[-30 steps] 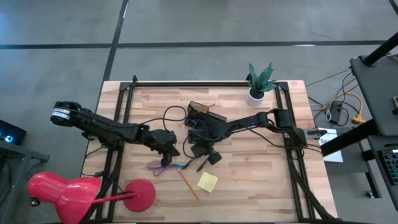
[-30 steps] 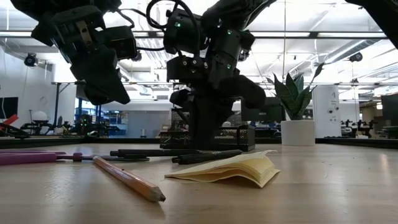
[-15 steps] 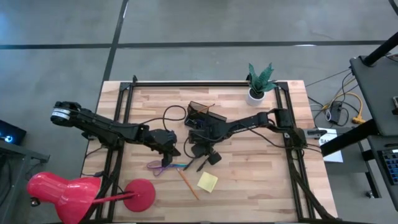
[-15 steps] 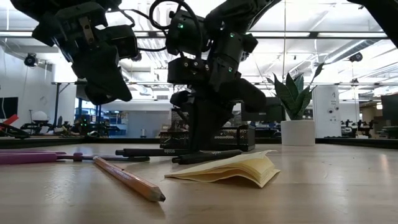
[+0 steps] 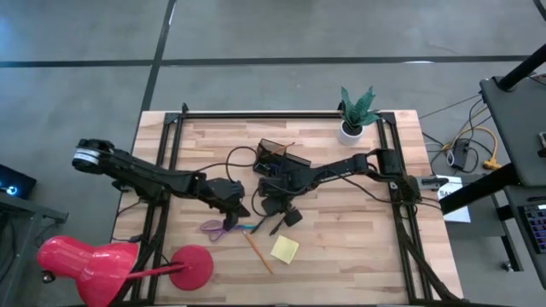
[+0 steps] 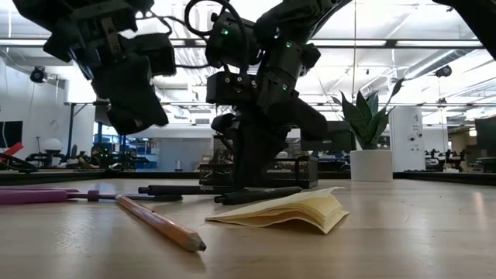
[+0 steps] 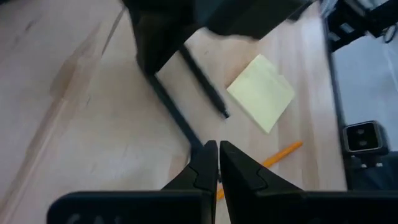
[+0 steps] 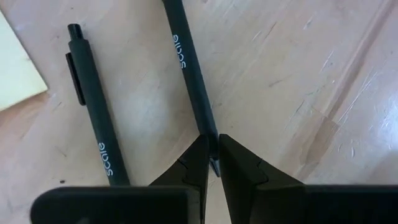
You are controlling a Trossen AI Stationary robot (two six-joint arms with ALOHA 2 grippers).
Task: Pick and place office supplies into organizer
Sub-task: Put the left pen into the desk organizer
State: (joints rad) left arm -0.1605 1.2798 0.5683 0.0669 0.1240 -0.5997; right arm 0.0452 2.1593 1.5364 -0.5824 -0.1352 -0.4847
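My right gripper reaches down in front of the dark mesh organizer and is shut on a black pen. A second black pen lies flat beside it. My left gripper hangs shut and empty above the table, over the purple-handled scissors. An orange pencil and a yellow sticky-note pad lie toward the near edge, the pad's top sheets curled up. My right gripper pinches the black pen near one end between its two fingertips. The fingers come steeply from above and lie across the pen. The pen lies along the table, its long body stretching away from the fingers.
A potted green plant stands at the far right of the table. A red desk lamp sits at the near left corner. Black cables loop beside the organizer. Bare wood lies right of the sticky-note pad.
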